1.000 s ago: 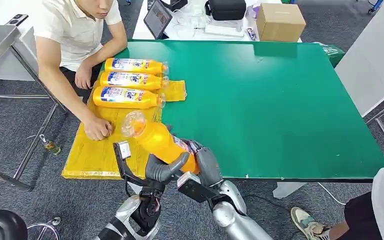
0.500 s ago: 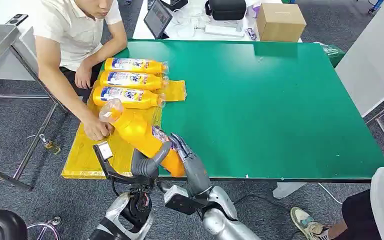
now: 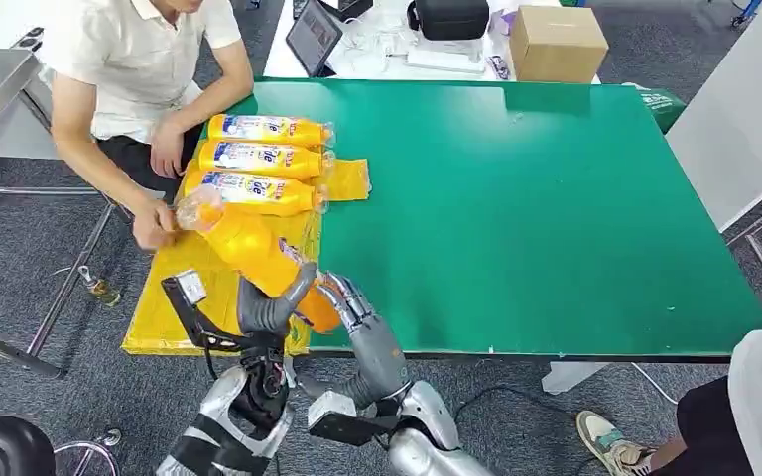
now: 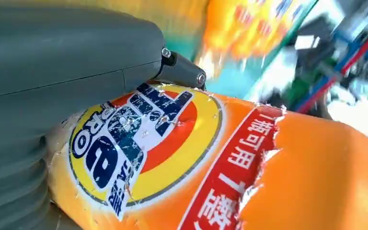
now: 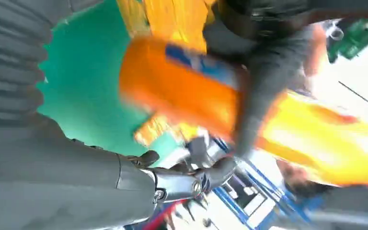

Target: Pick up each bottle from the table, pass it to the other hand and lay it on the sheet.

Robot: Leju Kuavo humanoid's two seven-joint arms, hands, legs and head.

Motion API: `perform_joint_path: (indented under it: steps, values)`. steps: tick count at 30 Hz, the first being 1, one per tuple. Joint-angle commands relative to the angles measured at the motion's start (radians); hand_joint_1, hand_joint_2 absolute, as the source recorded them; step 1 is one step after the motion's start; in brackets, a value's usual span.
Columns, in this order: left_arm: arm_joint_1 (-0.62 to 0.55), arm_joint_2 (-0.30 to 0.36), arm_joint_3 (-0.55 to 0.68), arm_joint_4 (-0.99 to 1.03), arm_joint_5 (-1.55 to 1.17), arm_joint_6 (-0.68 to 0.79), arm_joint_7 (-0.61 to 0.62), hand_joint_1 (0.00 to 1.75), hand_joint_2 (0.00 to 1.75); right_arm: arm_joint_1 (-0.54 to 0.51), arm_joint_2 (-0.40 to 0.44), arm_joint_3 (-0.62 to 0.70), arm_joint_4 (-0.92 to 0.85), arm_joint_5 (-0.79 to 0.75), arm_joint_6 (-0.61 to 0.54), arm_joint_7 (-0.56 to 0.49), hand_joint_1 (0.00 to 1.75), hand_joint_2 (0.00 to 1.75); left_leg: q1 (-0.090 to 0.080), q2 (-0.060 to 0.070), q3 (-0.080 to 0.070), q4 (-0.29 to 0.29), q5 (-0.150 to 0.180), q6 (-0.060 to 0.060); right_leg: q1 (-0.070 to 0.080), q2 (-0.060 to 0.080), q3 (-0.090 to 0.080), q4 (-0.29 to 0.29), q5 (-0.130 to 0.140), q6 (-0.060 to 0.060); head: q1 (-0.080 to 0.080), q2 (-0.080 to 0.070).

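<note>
Bottle [image 3: 253,253] is orange plastic w/ a clear cap end, tilted, cap pointing up and away from the left hand [image 3: 273,307], which is wrapped around its lower body. Thick grey thumb across the front, so def gripping it. It's held up over the yellow sheet [image 3: 184,312], not lying down yet. Left wrist cam shows the label up close [image 4: 139,143]: round yellow/orange/blue logo, a red strip w/ white characters, paper scuffed and torn at the edge, smooth glossy orange past that.

Right hand [image 3: 352,302] sits just beside the bottle's base, on the far side from the left hand, silver-grey fingers spread and holding nothing. Can't tell if the fingertips touch the bottle. Right wrist cam is blurry, just an orange shape [image 5: 182,91] over green.

Beyond the left hand, three more bottles [image 3: 258,159] lie flat side by side on the sheet, same orange w/ blue-white labels, caps pointing toward the table middle. Sheet looks like thin crinkly plastic, lying flat up to the table edge.

Table [image 3: 556,218] is matte green, flat. Person in a light shirt [image 3: 144,59] sits off to the left hand's side, one hand [image 3: 154,223] near the bottle's cap. Grey carpet floor, cardboard box [image 3: 556,42] on a white desk at the back.
</note>
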Motion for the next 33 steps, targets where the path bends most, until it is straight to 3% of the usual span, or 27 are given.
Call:
perform_joint_path:
  steps: [1,8,9,13,14,18,19,22,28,29,33]
  values:
    - [-0.225,0.097,-0.047,0.480,-0.423,0.178,-0.063,1.75,1.75,0.105,0.066,-0.268,-0.196,0.193,-0.014,-0.064,0.00,0.00,0.000,-0.001,0.006,-0.002,0.000,0.001,0.001,-0.003,0.006,-0.001,-0.001,-0.004,0.000,0.000]
    - [-0.225,0.097,-0.047,0.480,-0.423,0.178,-0.063,1.75,1.75,0.105,0.066,-0.268,-0.196,0.193,-0.014,-0.064,0.00,0.00,0.000,0.000,0.004,-0.001,-0.001,0.001,0.001,-0.001,0.005,0.000,-0.001,-0.002,0.001,0.000]
    - [-0.241,0.106,-0.082,0.502,-0.504,0.236,-0.036,1.75,1.75,0.108,0.065,-0.262,-0.221,0.179,-0.014,-0.064,0.00,0.00,0.000,0.001,0.003,-0.001,0.000,0.000,0.001,0.000,0.003,0.000,-0.001,-0.002,0.000,0.000]
    - [-0.293,0.126,0.051,0.552,-1.282,0.262,0.240,1.75,1.75,0.084,0.070,-0.248,-0.215,0.164,-0.014,-0.064,0.00,0.00,0.001,0.000,0.008,0.000,-0.002,0.001,0.002,-0.002,0.008,0.000,-0.003,-0.005,0.000,0.000]
    - [-0.314,0.126,0.045,0.585,-1.322,0.262,0.262,1.75,1.75,0.079,0.070,-0.246,-0.208,0.159,-0.014,-0.064,0.00,1.75,0.001,0.002,0.002,0.000,0.000,0.000,0.001,0.001,0.002,0.000,0.000,-0.002,0.000,0.000]
    - [-0.403,0.133,0.004,0.694,-1.494,0.217,0.401,1.75,1.75,0.076,0.064,-0.218,-0.202,0.133,-0.014,-0.064,0.00,1.75,0.001,0.001,0.005,0.000,-0.001,0.001,0.002,-0.001,0.005,0.001,-0.001,-0.004,0.000,0.000]
    - [-0.448,0.149,-0.074,0.759,-1.667,0.207,0.576,1.75,1.75,0.069,0.058,-0.195,-0.190,0.109,-0.014,-0.064,0.00,1.75,0.001,0.001,0.003,0.000,0.000,0.000,0.002,-0.001,0.003,0.001,0.000,-0.003,0.000,0.000]
    - [-0.481,0.143,-0.079,0.823,-1.728,0.079,0.673,1.75,1.75,0.057,0.056,-0.173,-0.176,0.086,-0.014,-0.064,0.00,1.75,0.002,0.001,0.005,0.000,0.000,0.000,0.002,0.000,0.005,0.000,-0.001,-0.003,0.000,0.000]
    - [-0.462,0.111,-0.047,0.854,-1.731,-0.012,0.670,1.75,1.75,0.063,0.055,-0.172,-0.162,0.066,-0.014,-0.064,0.00,1.75,0.001,0.001,0.005,-0.001,0.000,0.001,0.002,-0.001,0.005,0.000,-0.001,-0.002,0.000,0.000]
    - [-0.462,0.110,-0.045,0.854,-1.730,-0.015,0.668,1.64,1.75,0.064,0.055,-0.173,-0.162,0.063,-0.014,-0.064,0.00,1.75,0.001,0.001,0.007,-0.001,-0.001,0.001,0.002,-0.001,0.008,-0.001,-0.002,-0.003,0.001,0.000]
    - [-0.462,0.110,-0.045,0.854,-1.730,-0.015,0.668,1.64,1.75,0.064,0.055,-0.173,-0.162,0.063,-0.014,-0.064,0.00,1.75,0.001,0.002,0.005,-0.001,0.001,0.000,0.001,0.001,0.006,0.000,0.000,-0.002,0.000,0.000]
